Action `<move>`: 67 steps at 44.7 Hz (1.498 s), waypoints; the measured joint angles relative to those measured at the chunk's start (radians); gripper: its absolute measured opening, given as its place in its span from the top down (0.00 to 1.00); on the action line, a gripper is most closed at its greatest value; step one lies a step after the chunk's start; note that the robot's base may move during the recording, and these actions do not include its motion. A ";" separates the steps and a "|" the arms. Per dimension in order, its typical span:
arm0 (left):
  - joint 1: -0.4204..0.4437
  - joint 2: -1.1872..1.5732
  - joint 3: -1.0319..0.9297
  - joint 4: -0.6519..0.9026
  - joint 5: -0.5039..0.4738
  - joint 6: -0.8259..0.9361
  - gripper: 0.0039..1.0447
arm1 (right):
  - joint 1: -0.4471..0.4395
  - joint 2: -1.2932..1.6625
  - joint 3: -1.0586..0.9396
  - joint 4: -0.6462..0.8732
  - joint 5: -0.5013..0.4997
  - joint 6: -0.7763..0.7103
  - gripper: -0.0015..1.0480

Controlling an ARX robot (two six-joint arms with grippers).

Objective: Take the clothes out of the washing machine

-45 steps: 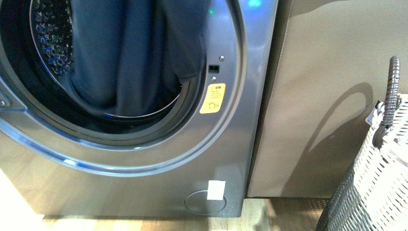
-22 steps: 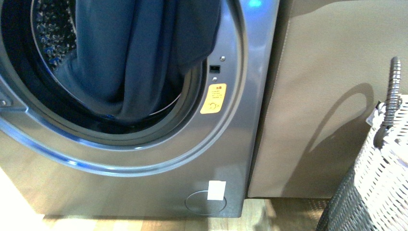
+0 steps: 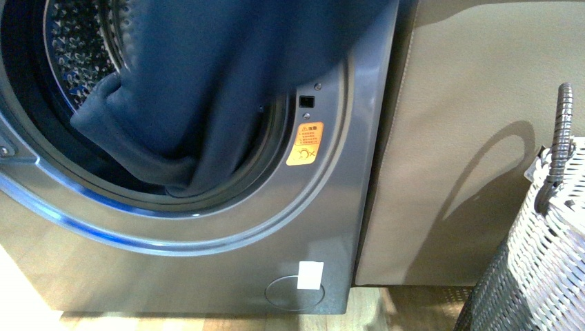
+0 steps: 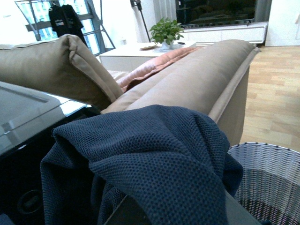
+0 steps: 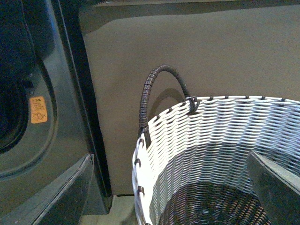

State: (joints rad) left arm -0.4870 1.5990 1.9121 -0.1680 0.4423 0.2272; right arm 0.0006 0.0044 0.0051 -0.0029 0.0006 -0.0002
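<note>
Navy clothes (image 3: 207, 89), seemingly grey washing machine (image 3: 207, 276)

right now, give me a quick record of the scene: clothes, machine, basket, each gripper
clothes: navy, lifted, hanging across the porthole, lower end at its rim
washing machine: grey front-loader, porthole open, perforated drum showing
basket: woven, right of the machine past a beige sofa side; no clothes seen inside
left gripper: covered by the clothes, jaws hidden
right gripper: open, above the basket
</note>
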 joint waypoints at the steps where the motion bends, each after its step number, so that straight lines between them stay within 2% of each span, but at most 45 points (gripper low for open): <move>1: 0.003 0.000 0.001 0.004 -0.004 -0.002 0.90 | 0.000 0.000 0.000 0.000 0.000 0.000 0.07; 36: 0.085 0.003 0.064 0.024 -0.017 -0.040 0.90 | 0.000 0.000 0.000 0.000 0.000 0.000 0.07; 59: 0.068 0.003 0.109 0.094 0.003 -0.085 0.90 | 0.000 0.000 0.000 0.000 0.000 0.000 0.07; 67: 0.077 0.006 0.220 0.117 0.006 -0.139 0.90 | 0.000 0.000 0.000 0.000 0.000 0.000 0.07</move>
State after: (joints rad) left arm -0.4099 1.6051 2.1319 -0.0505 0.4488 0.0879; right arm 0.0006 0.0044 0.0051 -0.0029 0.0010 -0.0006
